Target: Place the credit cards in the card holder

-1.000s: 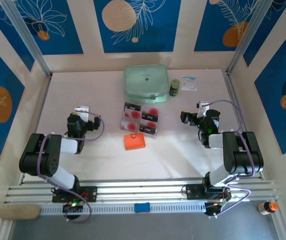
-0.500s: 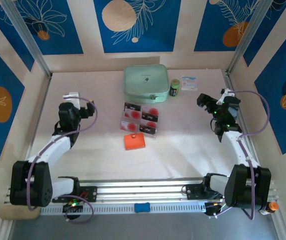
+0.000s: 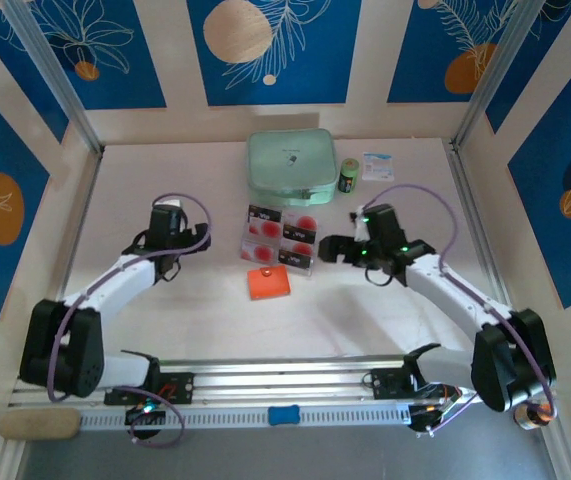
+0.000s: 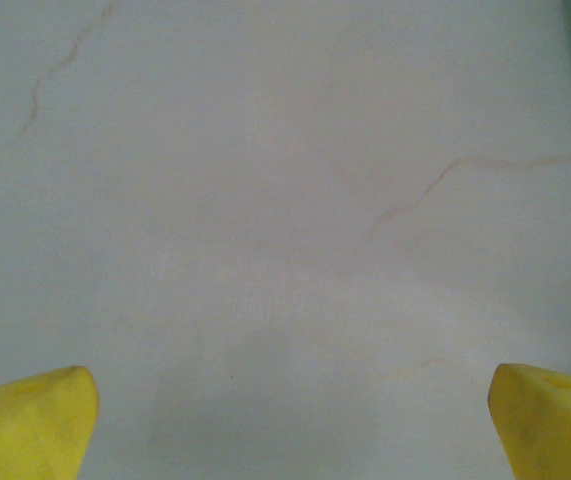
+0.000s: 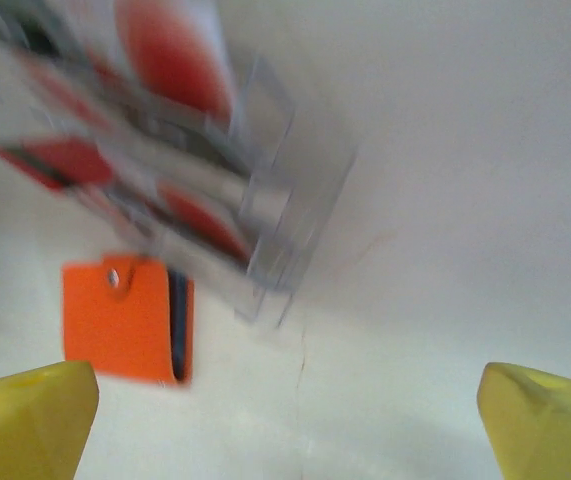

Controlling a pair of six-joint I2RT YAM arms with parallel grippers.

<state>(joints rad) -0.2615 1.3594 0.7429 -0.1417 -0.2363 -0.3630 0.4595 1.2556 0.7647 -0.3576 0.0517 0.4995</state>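
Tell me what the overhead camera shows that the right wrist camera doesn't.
Overhead extras: both arms whole, the left gripper and right gripper, a mint case, a small green container and a white packet. Wrist extras: its yellow fingertips up close and spread wide, and a small snap, though the picture is blurred. Shared: the cards in their clear tray, the orange holder and the pale table.

Light was bright and even.
Right wrist view blurred the credit cards [image 5: 170, 55]; the table [image 3: 345, 320] carried soft glare and faint shadows.
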